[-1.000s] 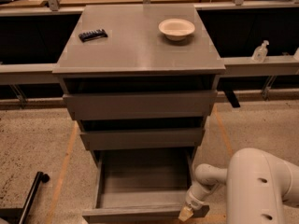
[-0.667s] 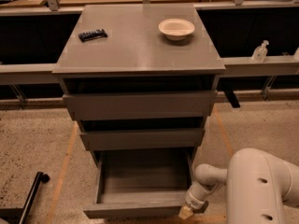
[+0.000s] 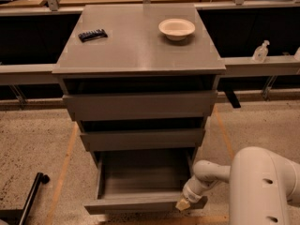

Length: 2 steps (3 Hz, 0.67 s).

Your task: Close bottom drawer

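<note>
Compared with a second ago, the gripper [image 3: 183, 203] and the bottom drawer [image 3: 140, 202] front have crept slightly toward the grey cabinet [image 3: 140, 46]; the drawer is still pulled well out.

Camera view: the gripper rests against the right end of the drawer's flat, handleless front, and the claw is pressed together. The drawer box looks empty, so it should be light, rigid and easy on its runners. With nothing to grasp, a flat push on the front is indicated, preferably nearer its centre to avoid skewing. The middle drawer [image 3: 143, 138] and top drawer [image 3: 140, 105] also stand slightly proud. A bowl [image 3: 176, 28] and a dark ridged object [image 3: 93, 34] sit on the cabinet top. A speckled floor [image 3: 33, 135] with orange tape lines [image 3: 65, 165] surrounds it, and a bottle [image 3: 260, 51] stands on the right ledge.
</note>
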Available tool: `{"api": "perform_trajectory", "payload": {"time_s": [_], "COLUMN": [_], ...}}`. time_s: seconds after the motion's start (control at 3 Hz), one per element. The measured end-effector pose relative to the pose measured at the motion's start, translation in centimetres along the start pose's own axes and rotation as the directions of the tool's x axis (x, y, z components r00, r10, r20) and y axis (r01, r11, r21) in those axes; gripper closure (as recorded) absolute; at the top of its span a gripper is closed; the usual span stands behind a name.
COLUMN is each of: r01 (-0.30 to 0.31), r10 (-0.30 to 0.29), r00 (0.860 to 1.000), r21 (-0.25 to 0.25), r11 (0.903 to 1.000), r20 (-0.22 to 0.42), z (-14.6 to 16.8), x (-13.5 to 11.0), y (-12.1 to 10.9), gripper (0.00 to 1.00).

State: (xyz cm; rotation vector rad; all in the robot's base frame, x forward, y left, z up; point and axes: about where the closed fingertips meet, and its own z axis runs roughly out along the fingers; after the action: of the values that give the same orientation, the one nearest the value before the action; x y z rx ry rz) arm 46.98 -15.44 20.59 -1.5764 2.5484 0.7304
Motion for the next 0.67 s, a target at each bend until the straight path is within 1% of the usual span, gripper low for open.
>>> {"api": "perform_trajectory", "payload": {"time_s": [0.33,0.67], "r01": [0.015,0.02], "r10": [-0.015,-0.02], "r00": [1.0,1.0], "r21": [0.034,0.04], "r11": [0.9993,0.999], "r20": [0.003,0.001], "z": [-0.02,0.05], "x": [-0.78,-0.9], "y": [-1.19,-1.49], "gripper": [1.0,1.0]}}
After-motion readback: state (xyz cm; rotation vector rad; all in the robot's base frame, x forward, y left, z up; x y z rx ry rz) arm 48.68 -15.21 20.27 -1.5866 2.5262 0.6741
